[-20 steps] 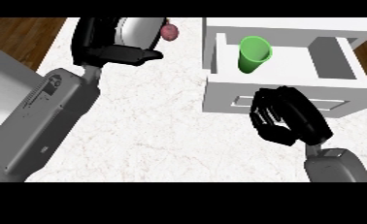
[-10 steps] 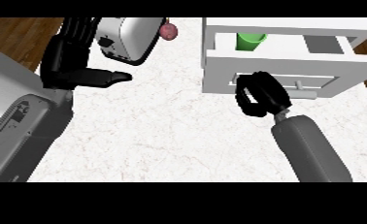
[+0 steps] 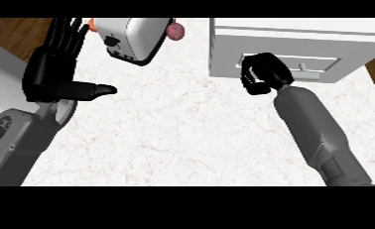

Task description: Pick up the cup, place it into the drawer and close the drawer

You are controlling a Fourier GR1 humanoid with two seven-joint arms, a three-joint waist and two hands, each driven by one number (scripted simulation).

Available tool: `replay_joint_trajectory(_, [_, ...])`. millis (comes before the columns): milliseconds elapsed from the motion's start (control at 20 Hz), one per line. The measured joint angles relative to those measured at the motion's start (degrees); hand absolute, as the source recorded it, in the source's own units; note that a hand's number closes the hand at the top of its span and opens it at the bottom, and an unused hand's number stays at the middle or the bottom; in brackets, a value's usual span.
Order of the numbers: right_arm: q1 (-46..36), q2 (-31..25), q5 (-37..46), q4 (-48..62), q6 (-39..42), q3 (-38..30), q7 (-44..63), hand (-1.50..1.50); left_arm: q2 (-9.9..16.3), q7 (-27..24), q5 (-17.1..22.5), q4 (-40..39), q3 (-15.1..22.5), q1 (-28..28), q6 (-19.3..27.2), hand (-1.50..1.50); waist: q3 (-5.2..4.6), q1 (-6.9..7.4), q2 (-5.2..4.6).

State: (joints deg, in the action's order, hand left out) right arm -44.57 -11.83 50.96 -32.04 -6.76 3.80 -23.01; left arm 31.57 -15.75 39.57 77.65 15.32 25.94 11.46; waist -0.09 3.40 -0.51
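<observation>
The white drawer sits shut at the counter's far right; the cup is hidden.

Bare surface spreads wide between the two arms, leaving easy passage there. At the far right the drawer front blocks the way. A toaster stands far left, a narrow gap separating them.

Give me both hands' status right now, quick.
Left hand: open, fingers straight, resting at the left of the view, holding nothing.
Right hand: fingers curled, against the drawer front, holding nothing.
</observation>
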Motion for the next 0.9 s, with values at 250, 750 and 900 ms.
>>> replay_joint_trajectory(250, [-4.1, -0.5, -1.8, 8.0, 1.1, -2.9, -3.3, 1.50, 1.3, 0.0, 0.7, 0.3, -1.4, -0.7, -3.0, -1.50, 0.01, 0.86, -0.12])
replay_joint_trajectory(750, [-6.3, -2.2, -4.6, 12.5, 6.9, -5.4, -9.6, 1.50, 0.2, -0.3, 1.3, 0.1, -1.2, -0.8, -6.2, -1.50, -0.21, 1.62, -0.20])
replay_joint_trajectory(900, [-6.3, -2.7, -5.3, 12.9, 7.9, -6.0, -11.6, 1.50, -0.4, -0.3, 1.0, -0.1, -0.7, -1.0, -6.4, -1.50, -0.18, 1.89, -0.30])
